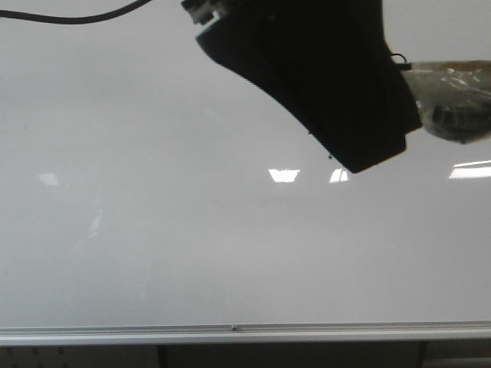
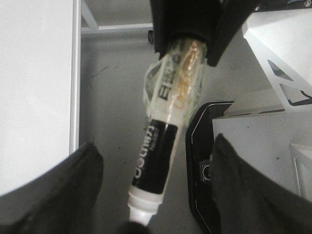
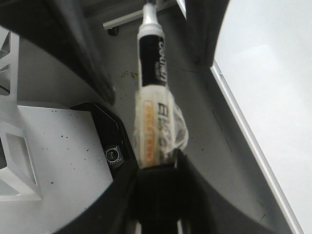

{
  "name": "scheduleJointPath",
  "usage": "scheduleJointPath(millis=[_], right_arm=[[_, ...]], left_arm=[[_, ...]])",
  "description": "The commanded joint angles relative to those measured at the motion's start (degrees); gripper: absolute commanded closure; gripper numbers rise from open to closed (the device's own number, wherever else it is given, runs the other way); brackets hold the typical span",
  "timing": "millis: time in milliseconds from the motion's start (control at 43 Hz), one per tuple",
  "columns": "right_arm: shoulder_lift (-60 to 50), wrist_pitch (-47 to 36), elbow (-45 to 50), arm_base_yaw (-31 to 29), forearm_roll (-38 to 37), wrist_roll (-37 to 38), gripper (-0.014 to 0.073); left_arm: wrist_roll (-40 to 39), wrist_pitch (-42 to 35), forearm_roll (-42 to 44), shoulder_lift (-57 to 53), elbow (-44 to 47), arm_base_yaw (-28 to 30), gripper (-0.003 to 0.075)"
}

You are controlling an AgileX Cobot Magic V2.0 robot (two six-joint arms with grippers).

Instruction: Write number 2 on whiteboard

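1. The whiteboard point(image 1: 192, 230) fills almost all of my front view. It is glossy grey-white, and a silver strip point(image 1: 230, 330) runs along its lower edge. Bright light reflections point(image 1: 284, 175) sit in a row across its middle.
2. The right gripper point(image 3: 156, 165) is clenched on the marker point(image 2: 156, 161). Its dark jaws close round the barrel's rear end, where crumpled clear tape point(image 3: 170, 131) is wrapped around the barrel.
3. The marker has a black label band and a white end. It points away from the right gripper, and that white end reaches in between the fingers of the left gripper point(image 2: 156, 146).
4. The left gripper is released. Its fingers point(image 2: 58, 195) stand wide apart on either side of the marker's white end, with a clear gap on both sides. I see no contact with the marker.
5. In both wrist views the board's edge lies off to one side of the marker, apart from it. The marker's tip itself is cut off by the frame edge, so I cannot tell its condition.
6. In the front view a dark arm body point(image 1: 307, 77) covers the upper middle of the board, with the taped wrap showing just to its right. I cannot tell from this view which arm it is.
7. A black cable point(image 1: 69, 17) crosses the upper left corner of the front view.
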Motion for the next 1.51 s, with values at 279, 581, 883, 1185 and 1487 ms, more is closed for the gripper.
scheduleJointPath(millis=[279, 581, 883, 1185, 1487], right_arm=[[-0.6, -1.9, -2.0, 0.0, 2.5, -0.7, 0.0529], [-0.6, -3.0, -2.0, 0.0, 1.5, -0.7, 0.0087], [-7.1, -2.8, -3.7, 0.0, -20.0, 19.0, 0.0012], [-9.9, -2.8, -3.5, 0.0, -27.0, 29.4, 0.0012], [-9.9, -2.8, -3.5, 0.0, -27.0, 29.6, 0.0012]], left_arm=[[0.0, -3.1, -2.9, -1.9, -2.1, -0.4, 0.0654], [-0.2, -2.8, -2.9, -1.9, -2.1, -0.4, 0.0711], [-8.7, -2.0, 4.5, -1.9, -2.1, 1.8, 0.0711], [-38.7, -0.6, 28.9, -2.8, -2.1, 12.1, 0.0711], [-43.8, 1.3, 29.0, -5.1, 0.0, 34.6, 0.0711]])
